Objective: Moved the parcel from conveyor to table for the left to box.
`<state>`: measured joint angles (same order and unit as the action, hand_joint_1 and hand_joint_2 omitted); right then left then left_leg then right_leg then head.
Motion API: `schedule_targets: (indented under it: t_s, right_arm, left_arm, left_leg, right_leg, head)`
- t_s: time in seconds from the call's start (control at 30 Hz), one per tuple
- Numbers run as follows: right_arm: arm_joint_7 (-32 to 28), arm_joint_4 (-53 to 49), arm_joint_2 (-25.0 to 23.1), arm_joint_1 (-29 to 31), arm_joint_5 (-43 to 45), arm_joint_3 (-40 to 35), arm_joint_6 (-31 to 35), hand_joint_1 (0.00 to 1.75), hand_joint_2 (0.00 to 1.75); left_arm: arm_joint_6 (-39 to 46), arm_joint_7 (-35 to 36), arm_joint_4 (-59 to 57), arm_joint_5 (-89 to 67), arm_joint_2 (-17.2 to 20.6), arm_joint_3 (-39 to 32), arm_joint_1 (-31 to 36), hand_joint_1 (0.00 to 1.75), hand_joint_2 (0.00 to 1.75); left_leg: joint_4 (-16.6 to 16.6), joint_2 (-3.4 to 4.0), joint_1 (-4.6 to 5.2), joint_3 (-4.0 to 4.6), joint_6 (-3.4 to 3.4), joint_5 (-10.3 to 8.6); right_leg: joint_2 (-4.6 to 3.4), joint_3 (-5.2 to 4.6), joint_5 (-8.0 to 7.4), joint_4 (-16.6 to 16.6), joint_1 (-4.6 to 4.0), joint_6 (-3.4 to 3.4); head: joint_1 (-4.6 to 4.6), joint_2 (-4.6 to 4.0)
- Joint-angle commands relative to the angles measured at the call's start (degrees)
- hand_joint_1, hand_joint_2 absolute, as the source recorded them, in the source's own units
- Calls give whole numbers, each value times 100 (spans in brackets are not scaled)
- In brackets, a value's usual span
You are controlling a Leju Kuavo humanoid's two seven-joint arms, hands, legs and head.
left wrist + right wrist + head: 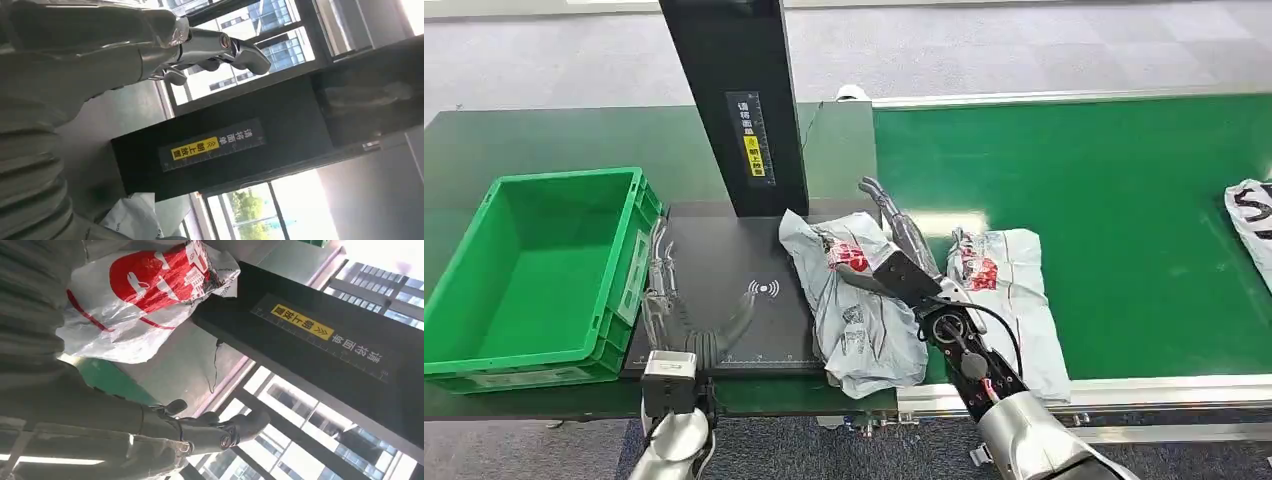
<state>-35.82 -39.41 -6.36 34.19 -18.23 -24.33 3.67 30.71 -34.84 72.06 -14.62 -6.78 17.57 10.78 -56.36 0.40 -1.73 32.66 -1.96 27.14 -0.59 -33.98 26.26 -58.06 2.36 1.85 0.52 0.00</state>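
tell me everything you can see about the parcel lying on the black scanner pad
The parcel is a crumpled, glossy grey-white plastic mailer bag with a red printed logo near its upper end and dark print lower down. It looks soft and wrinkled, lying flat and skewed. It lies across the right edge of the black scanner pad, below the black post, its lower end near the table's front edge. The right hand lies over its upper part, fingers extended past it.

Crumpled grey parcel (864, 320) overhanging scanner pad edge
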Motion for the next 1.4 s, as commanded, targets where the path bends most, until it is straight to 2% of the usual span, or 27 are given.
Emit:
schedule_targets:
  t_s: [0.03, 0.1, 0.17, 0.3, 0.43, 0.53, 0.57, 0.6, 0.67, 0.83, 0.97, 1.07, 1.4]
  right_arm:
    - [7, 169, 34, 181, 7, -66, -17, 0, 175]
    - [7, 169, 34, 181, 7, -66, -17, 0, 175]
    - [-50, 243, 13, 233, 16, -67, 7, 0, 175]
    - [-179, 405, -30, 334, 74, -65, 42, 0, 175]
    - [-297, 453, -60, 370, 171, -25, 93, 0, 175]
    - [-398, 405, -63, 364, 250, -1, 222, 0, 175]
    - [-418, 245, -68, 307, 500, 251, 562, 0, 175]
    - [-391, 114, 8, 275, 562, 261, 515, 0, 175]
    - [-342, 35, 58, 229, 588, 294, 478, 0, 175]
    - [-335, 102, 39, 231, 579, 306, 416, 0, 175]
    - [-337, 110, 27, 235, 578, 307, 423, 0, 175]
    - [-337, 110, 27, 235, 578, 307, 423, 0, 175]
    - [-337, -73, 69, 110, 561, 389, 412, 0, 175]
  left_arm:
    - [-4, 13, -48, 18, -52, -67, -7, 0, 175]
    - [-4, 13, -48, 18, -52, -67, -7, 0, 175]
    - [266, -516, 164, 701, -171, -282, -68, 0, 175]
    - [500, -516, 862, 1380, -42, -238, -263, 0, 175]
    - [165, -516, 490, 1444, 57, -47, -236, 0, 175]
    - [-308, -10, 34, 696, 292, 538, -73, 0, 175]
    - [-1294, 1598, -694, -1052, 518, 1516, 311, 0, 175]
    - [-1271, 1438, -1341, -1349, 187, 1522, 451, 0, 175]
    - [-1280, 1398, -1796, -1561, 13, 1635, 639, 0, 175]
    - [-1714, 1826, -1980, -2205, 78, 2001, 919, 0, 175]
    - [-1733, 1827, -2010, -2214, 60, 1989, 907, 0, 175]
    - [-1733, 1827, -2010, -2214, 60, 1989, 907, 0, 175]
    - [-2069, 2010, -2193, -2644, -66, 1768, 841, 0, 175]
  left_leg:
    - [3, -1, -1, -9, 15, 2]
    - [4, -3, -3, -13, 20, 3]
    - [1, -2, 0, -6, 12, 2]
    - [0, 7, -3, -7, 16, 5]
    - [3, 3, 1, -5, 9, 1]
    - [11, -3, 1, -16, 17, -1]
    - [7, -5, 4, -10, 11, -2]
    - [16, -19, 3, -16, 14, -8]
    - [15, -50, 5, -14, 20, -13]
    - [0, 7, 6, -7, 11, -2]
    - [4, -9, 0, -14, 15, -3]
    - [-2, 13, 4, -8, 13, 0]
    - [0, 5, 3, -7, 11, -1]
  right_leg:
    - [4, 10, 0, 6, -5, -18]
    - [8, 16, 0, 11, -10, -25]
    - [5, 7, 1, 3, -4, -15]
    - [-2, 5, 0, 3, -8, -24]
    - [-1, 4, 0, 2, -2, -12]
    - [7, 18, -2, 12, -5, -21]
    - [8, 10, 0, 5, 1, -14]
    - [22, 20, -2, 12, -3, -24]
    - [53, 29, 1, 19, -1, -20]
    - [6, 6, -3, 5, 2, -15]
    - [13, 13, -7, 12, -4, -20]
    - [-2, 2, -6, 5, 0, -9]
    - [1, 5, -5, 6, 0, -11]
  head:
    - [0, 0]
    - [0, 0]
    - [0, 0]
    - [0, 0]
    - [0, 0]
    - [0, 0]
    - [0, 0]
    - [0, 0]
    - [-2, 0]
    - [0, 0]
    - [-2, 0]
    - [0, 0]
    - [-2, 0]
